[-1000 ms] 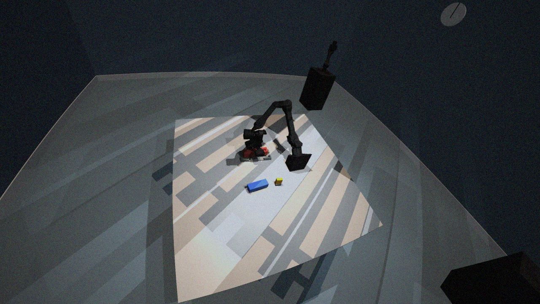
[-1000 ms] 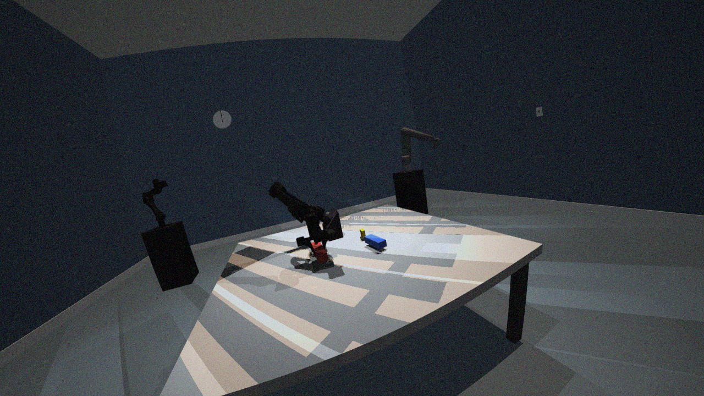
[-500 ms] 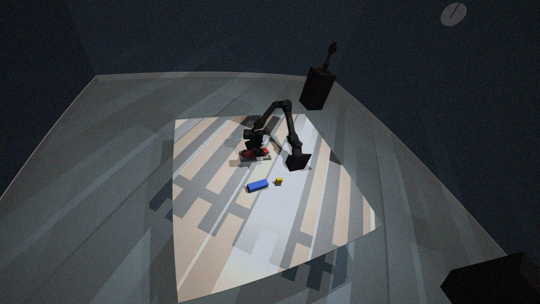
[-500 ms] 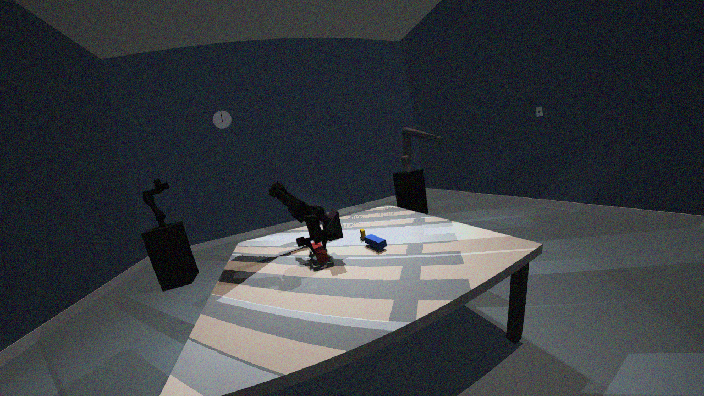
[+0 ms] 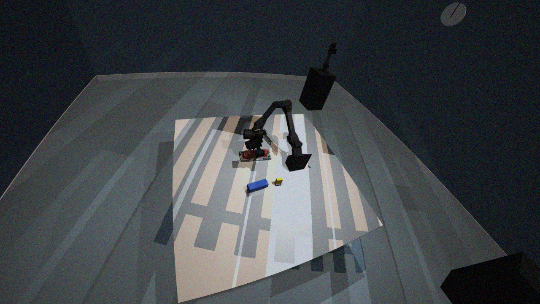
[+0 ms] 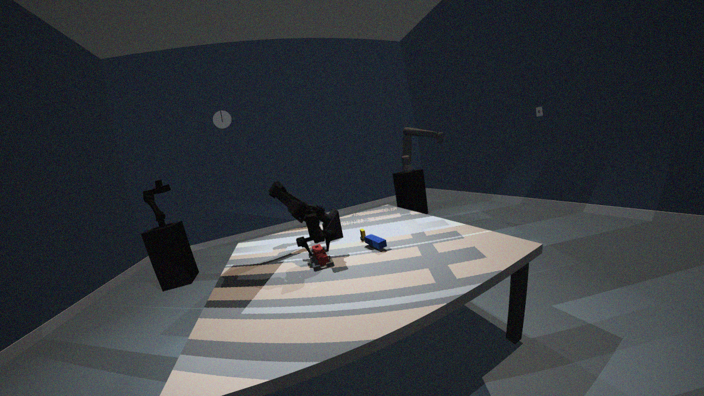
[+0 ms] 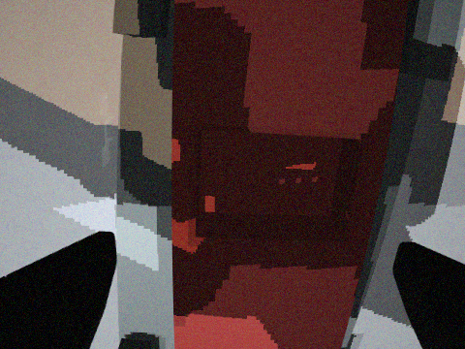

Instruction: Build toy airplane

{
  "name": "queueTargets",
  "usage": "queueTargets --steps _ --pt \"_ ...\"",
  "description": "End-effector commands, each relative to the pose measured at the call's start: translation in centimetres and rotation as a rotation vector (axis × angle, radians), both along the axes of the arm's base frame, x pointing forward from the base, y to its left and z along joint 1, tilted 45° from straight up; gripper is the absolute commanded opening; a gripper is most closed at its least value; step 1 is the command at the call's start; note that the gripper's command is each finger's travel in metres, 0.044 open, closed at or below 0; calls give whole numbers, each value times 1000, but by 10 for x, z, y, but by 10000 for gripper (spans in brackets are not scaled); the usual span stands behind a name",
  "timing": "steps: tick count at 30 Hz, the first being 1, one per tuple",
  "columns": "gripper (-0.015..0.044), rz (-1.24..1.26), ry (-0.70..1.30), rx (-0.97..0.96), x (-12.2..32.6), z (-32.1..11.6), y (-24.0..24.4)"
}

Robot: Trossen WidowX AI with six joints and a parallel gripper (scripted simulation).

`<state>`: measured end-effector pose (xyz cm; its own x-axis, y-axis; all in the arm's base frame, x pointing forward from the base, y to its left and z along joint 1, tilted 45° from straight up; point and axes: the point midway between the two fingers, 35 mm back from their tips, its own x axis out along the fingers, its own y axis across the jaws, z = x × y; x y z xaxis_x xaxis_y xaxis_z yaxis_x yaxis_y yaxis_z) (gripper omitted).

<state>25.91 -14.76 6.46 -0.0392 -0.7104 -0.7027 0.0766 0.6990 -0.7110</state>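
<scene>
The red fuselage [image 5: 248, 154] [image 6: 320, 257] [image 7: 305, 87] lies in the grey cradle of the jig [image 5: 249, 160] [image 7: 145, 286]. It looks level and low between the cradle walls; its underside is hidden. The wrist view shows a dark socket recess on its top. My gripper [image 5: 259, 153] [image 7: 260, 254] is open, with one finger standing off each side of the fuselage and touching neither. The blue wing block [image 5: 257, 185] [image 6: 375, 241] lies on the table, away from the jig. The small yellow tail fin [image 5: 278, 181] [image 6: 362, 234] stands beside the wing.
The arm's dark base [image 5: 298, 162] [image 6: 334, 225] stands on the table [image 5: 211, 272] [image 6: 275, 344], right of the jig in the top view. Other arms on dark pedestals [image 5: 317, 88] [image 6: 169, 256] stand off the table. Striped light and shadow cover the table.
</scene>
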Motion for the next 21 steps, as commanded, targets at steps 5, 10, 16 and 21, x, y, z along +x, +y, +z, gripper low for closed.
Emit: queueTargets --steps 5,10,16,21 --pt "440 -1 -1 0 0 0 0" --pt "440 2 0 11 7 28 32" --pt "440 4 5 4 4 74 76" --pt "440 4 5 4 8 72 78"
